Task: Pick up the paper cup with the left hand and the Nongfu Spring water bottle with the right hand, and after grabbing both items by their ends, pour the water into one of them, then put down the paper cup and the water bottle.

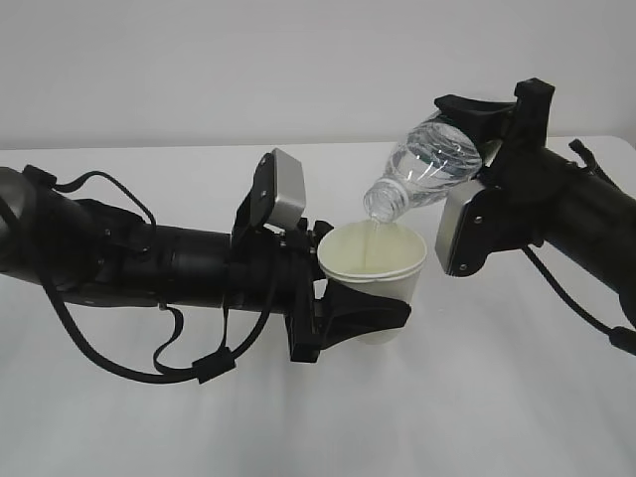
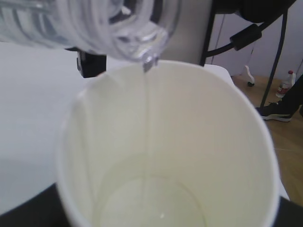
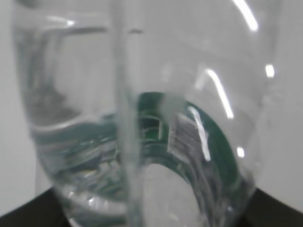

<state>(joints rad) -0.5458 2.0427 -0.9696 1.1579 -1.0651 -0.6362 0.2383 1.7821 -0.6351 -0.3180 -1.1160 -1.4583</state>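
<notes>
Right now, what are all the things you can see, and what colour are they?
paper cup: one, cream-white, held upright above the table, under the bottle's mouth.
water bottle: one, clear with a green label, tilted mouth-down over the cup.
water: clear, thin stream into the cup, which is about half full.
table: one, white, below everything.
left claw: one, black, closed on the cup.
right claw: one, black, closed on the bottle.

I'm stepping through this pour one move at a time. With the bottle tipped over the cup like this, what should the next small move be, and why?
Probably hold the tilt a little longer. The Nongfu Spring water bottle, in the right claw, is tipped with its neck over the paper cup held by the left claw. A thin stream of water is falling, and the cup is only about half full.
</notes>
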